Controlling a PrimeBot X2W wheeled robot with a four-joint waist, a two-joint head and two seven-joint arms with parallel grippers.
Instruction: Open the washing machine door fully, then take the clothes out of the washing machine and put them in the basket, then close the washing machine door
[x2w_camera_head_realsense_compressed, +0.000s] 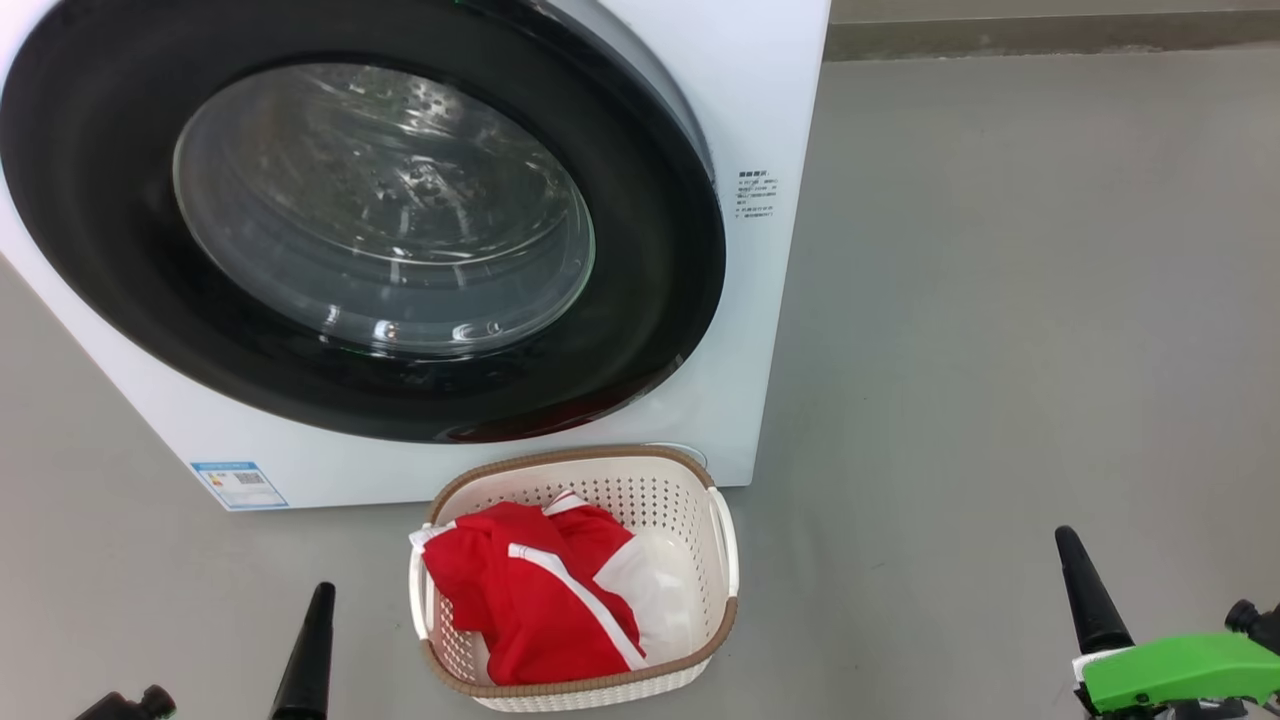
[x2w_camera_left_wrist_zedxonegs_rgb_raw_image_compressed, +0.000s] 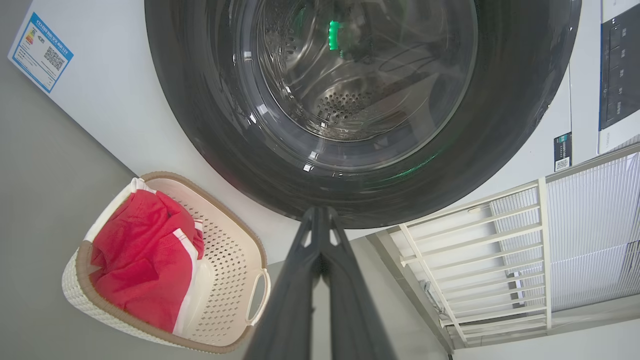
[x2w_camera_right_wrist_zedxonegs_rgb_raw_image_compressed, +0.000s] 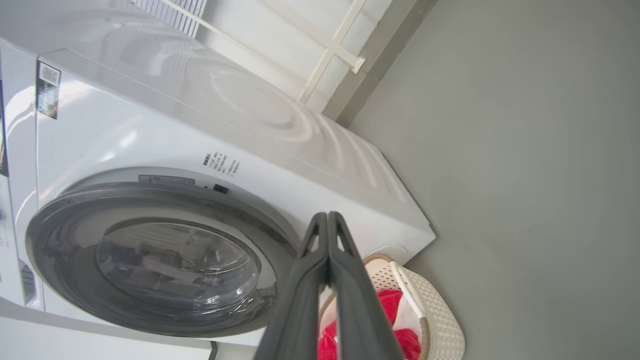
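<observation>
- Lower left of the head view: the left gripper (x2w_camera_head_realsense_compressed: 322, 596) points up the frame, its 2 dark fingers pressed together, holding nothing.
- Upper left: the washing machine (x2w_camera_head_realsense_compressed: 770, 120) stands on the grey floor (x2w_camera_head_realsense_compressed: 1000, 300), and the washing machine door (x2w_camera_head_realsense_compressed: 660, 300) lies closed against its front.
- Lower centre: the basket (x2w_camera_head_realsense_compressed: 560, 458) sits just in front of the machine, with the clothes (x2w_camera_head_realsense_compressed: 530, 600) bunched inside, toward its left side.
- Lower right: the right gripper (x2w_camera_head_realsense_compressed: 1066, 540) has its fingers together, empty, well apart from the basket.

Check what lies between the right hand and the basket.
Nothing but bare grey floor separates the right hand from the basket, as the head view shows.
</observation>
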